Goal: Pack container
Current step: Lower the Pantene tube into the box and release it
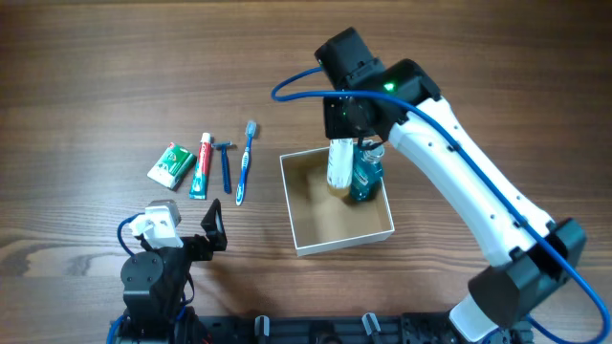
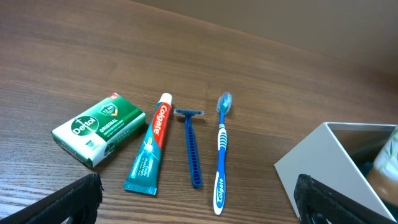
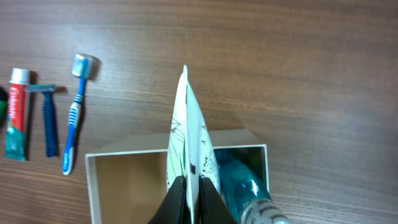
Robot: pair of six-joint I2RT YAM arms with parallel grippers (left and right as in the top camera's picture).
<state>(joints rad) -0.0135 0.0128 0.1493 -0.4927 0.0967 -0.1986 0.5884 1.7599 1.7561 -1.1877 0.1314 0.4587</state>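
Observation:
The container (image 1: 311,244) is a square white cardboard box with a tan inside, at the table's middle; it also shows in the left wrist view (image 2: 314,165) and the right wrist view (image 3: 124,158). A teal bottle (image 1: 364,180) lies in its far right corner, also seen in the right wrist view (image 3: 239,180). My right gripper (image 3: 193,186) is shut on a white tube (image 3: 186,130) and holds it over the box next to the bottle (image 1: 339,164). My left gripper (image 2: 199,202) is open and empty, low at the table's front left.
Left of the box lie a blue toothbrush (image 1: 246,162), a blue razor (image 1: 226,164), a toothpaste tube (image 1: 201,165) and a green soap box (image 1: 171,163). They also show in the left wrist view: toothbrush (image 2: 221,155), razor (image 2: 193,149), toothpaste (image 2: 151,146), soap (image 2: 99,129).

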